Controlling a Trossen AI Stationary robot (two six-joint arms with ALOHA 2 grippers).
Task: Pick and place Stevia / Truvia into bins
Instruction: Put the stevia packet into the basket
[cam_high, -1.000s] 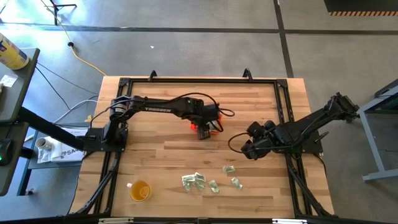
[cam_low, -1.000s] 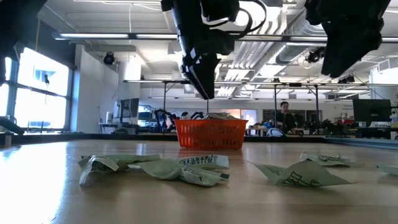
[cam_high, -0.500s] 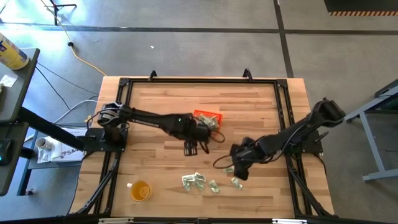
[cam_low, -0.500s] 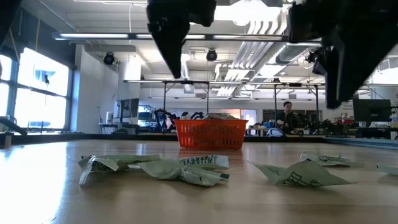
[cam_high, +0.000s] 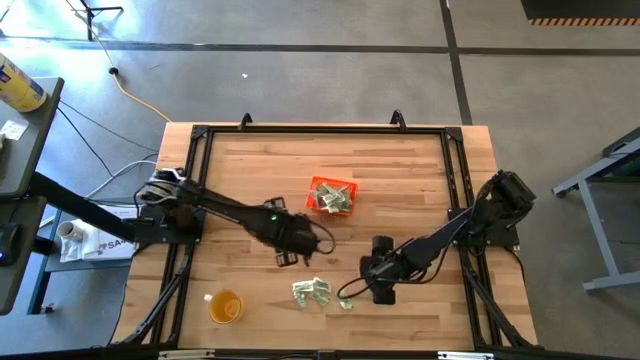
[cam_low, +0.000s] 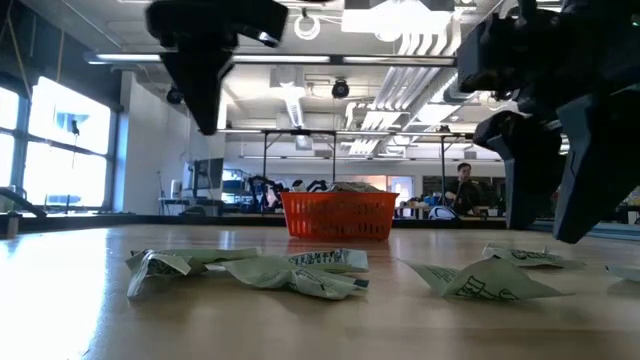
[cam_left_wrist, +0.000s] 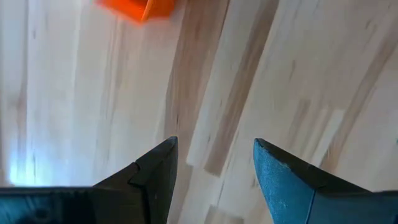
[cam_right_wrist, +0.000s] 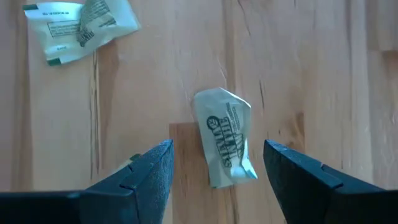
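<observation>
Right claw gapes astride a sachet lying lengthwise between its fingers.

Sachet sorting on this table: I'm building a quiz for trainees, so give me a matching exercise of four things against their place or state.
Things:
1. orange bin
2. yellow cup
3. right gripper
4. left gripper

Place or state:
A. open above bare wood
B. open, straddling a crumpled sachet
C. near the table's middle, holding sachets
D. near the table's front edge, on the left arm's side

Pairs: 1-C, 2-D, 3-B, 4-A
</observation>
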